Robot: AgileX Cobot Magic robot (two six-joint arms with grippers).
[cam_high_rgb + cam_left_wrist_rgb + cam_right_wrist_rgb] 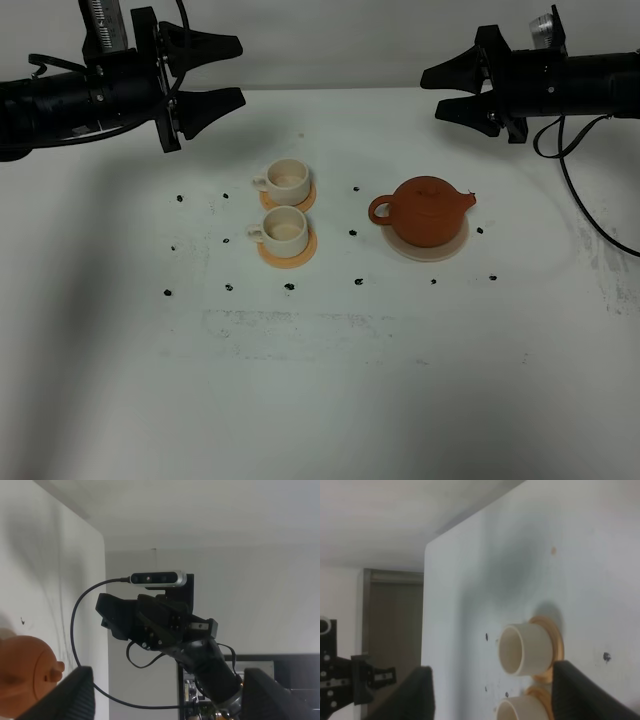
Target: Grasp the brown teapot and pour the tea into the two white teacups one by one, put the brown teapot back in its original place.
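The brown teapot (pixel 425 211) sits on its pale beige coaster (pixel 433 250), its original place, right of the table's centre. Its handle points left and its spout right. To the left, two white teacups (pixel 286 181) (pixel 284 231) stand one behind the other on orange coasters. My left gripper (pixel 242 71) hangs open above the far left of the table, well clear of the cups. My right gripper (pixel 430 93) is open too, high behind the teapot. The left wrist view catches the teapot (pixel 22 667); the right wrist view shows both teacups (pixel 522 650) (pixel 519 711).
Small black marks (pixel 289 287) dot the white table around the cups and teapot. A black cable (pixel 585 205) trails from the right arm over the table's right side. The right arm and its camera (pixel 159 578) face the left wrist view.
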